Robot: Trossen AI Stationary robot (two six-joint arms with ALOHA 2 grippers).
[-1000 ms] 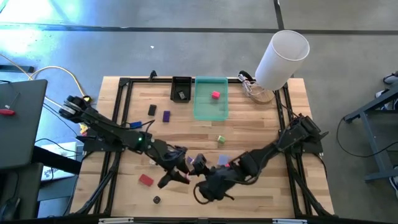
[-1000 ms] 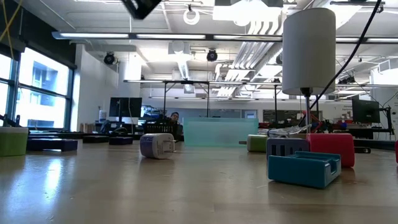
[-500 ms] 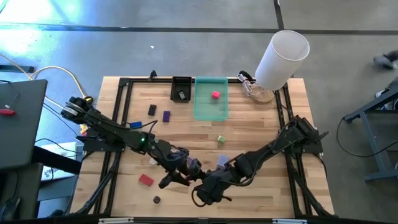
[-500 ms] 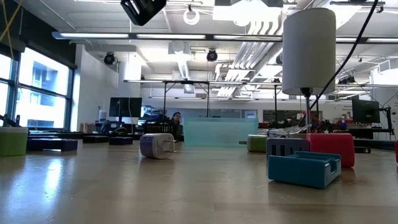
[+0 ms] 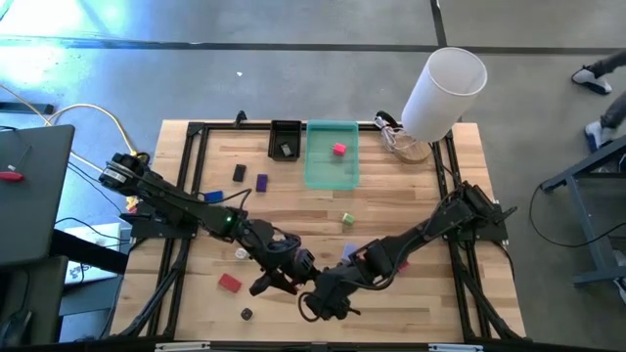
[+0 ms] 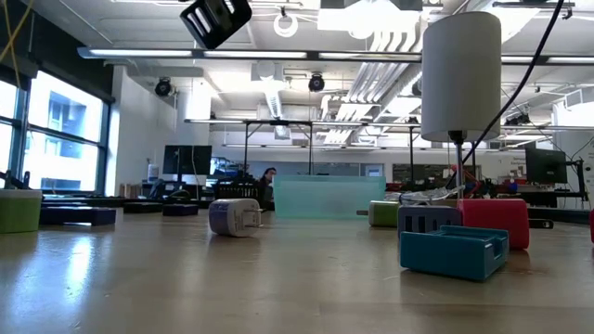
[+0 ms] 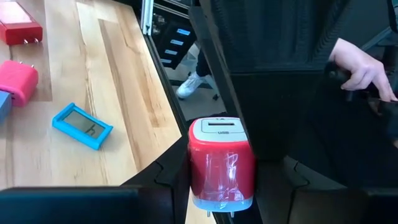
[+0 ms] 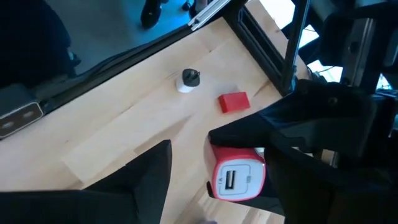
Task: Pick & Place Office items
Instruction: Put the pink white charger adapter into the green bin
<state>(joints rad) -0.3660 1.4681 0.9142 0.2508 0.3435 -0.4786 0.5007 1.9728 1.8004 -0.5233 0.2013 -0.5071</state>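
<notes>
From the high view, the job looks barely begun: one pink piece (image 5: 338,149) lies in the translucent green tray (image 5: 332,174) at twelve o'clock on the counter (image 5: 391,205), one dark piece in the small black tray (image 5: 285,140) beside it, while a black piece (image 5: 239,173), a purple one (image 5: 262,182), a green one (image 5: 347,219), a red block (image 5: 230,283) and a small round piece (image 5: 245,314) lie loose, most toward nine and seven o'clock. Both arms meet near six o'clock, the left gripper (image 5: 284,276) close to the right gripper (image 5: 328,298). The low view shows a white plug adapter (image 6: 233,217), a teal block (image 6: 455,250) and a red block (image 6: 493,222) standing on the counter, with one gripper (image 6: 216,19) hanging high. In the left wrist view, the left jaws are closed narrowly on a red USB charger (image 7: 221,163), lifted clear of the counter; a blue timer (image 7: 82,126) lies below. In the right wrist view, the right jaws stand wide apart and empty, facing that charger.
</notes>
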